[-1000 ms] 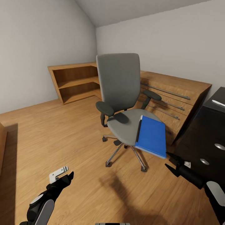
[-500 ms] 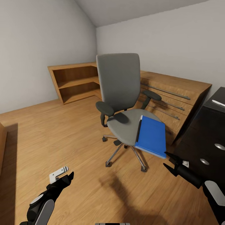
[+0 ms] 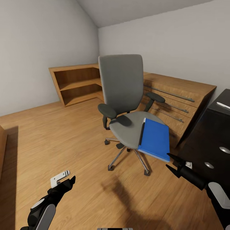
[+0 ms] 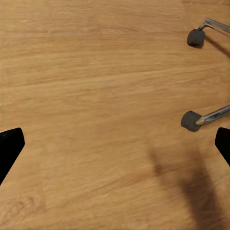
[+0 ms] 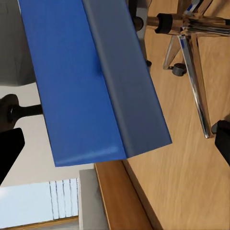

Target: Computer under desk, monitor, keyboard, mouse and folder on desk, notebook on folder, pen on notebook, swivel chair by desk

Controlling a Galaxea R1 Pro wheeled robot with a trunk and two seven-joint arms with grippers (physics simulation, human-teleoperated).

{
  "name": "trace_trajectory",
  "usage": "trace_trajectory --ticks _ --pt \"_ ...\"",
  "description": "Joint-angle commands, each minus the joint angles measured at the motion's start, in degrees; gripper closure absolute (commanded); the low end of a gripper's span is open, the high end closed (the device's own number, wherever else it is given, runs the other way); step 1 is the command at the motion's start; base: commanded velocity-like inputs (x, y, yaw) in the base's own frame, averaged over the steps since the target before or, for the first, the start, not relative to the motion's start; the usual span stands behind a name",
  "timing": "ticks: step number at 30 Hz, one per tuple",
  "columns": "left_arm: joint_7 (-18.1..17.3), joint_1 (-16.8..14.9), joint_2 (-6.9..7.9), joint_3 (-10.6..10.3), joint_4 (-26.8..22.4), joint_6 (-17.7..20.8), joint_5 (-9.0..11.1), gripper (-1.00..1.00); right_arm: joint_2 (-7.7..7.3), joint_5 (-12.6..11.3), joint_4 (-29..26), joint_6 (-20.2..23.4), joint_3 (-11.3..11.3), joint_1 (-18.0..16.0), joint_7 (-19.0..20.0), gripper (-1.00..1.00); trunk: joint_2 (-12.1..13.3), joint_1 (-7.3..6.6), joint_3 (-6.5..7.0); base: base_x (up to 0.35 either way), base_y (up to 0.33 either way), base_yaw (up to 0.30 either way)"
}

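The right pincer [image 3: 171, 162] has its two black fingers spread wide and nothing between them. It hangs just beside the near corner of the folder [image 3: 155, 139], apart from it, with the tips pointed toward that corner. From the right wrist camera the folder [image 5: 81, 81] lies straight ahead between the finger ends, its blue cover and its paler grey-blue spine edge both in sight.

The left pincer [image 3: 66, 180] is low over the wooden floor [image 3: 64, 140], well apart from the chair. Its fingers also stand apart, and it holds nothing. In the left wrist camera the bare floor [image 4: 96, 115] lies between the two dark fingertips [image 4: 9, 146], with two casters of the chair base off to one side.

The swivel chair [image 3: 123, 95] stands on the floor in the middle of the room, its back toward the far wall. The folder lies flat on the seat's right-hand side and overhangs the seat's front edge toward the robot. A thin dark strip runs along the folder's inner long edge; what it is cannot be told.

The desk [image 3: 210, 140] shows at the right edge of the head view as a glossy black drawer unit with round knobs. A thin white pen [image 3: 223, 105] lies on its top near the far edge. An open wooden shelf unit [image 3: 76, 83] stands in the far corner, and a wooden cabinet [image 3: 179, 95] with long bar handles stands behind the chair.
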Motion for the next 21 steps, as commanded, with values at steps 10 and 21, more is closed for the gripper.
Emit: trace_trajectory --ticks 10,21 --pt "0.5 0.0 0.07 -0.1 -0.1 0.0 0.5 -1.00 0.01 0.2 -0.1 0.2 -0.1 0.0 0.2 -1.00 0.0 -0.01 -0.05 0.000 0.000 0.000" --pt "0.5 0.0 0.14 -0.1 0.0 0.1 0.5 -1.00 -0.02 0.2 -0.1 0.2 -0.1 -0.1 0.1 -1.00 0.0 -0.01 -0.05 0.014 0.000 0.000"
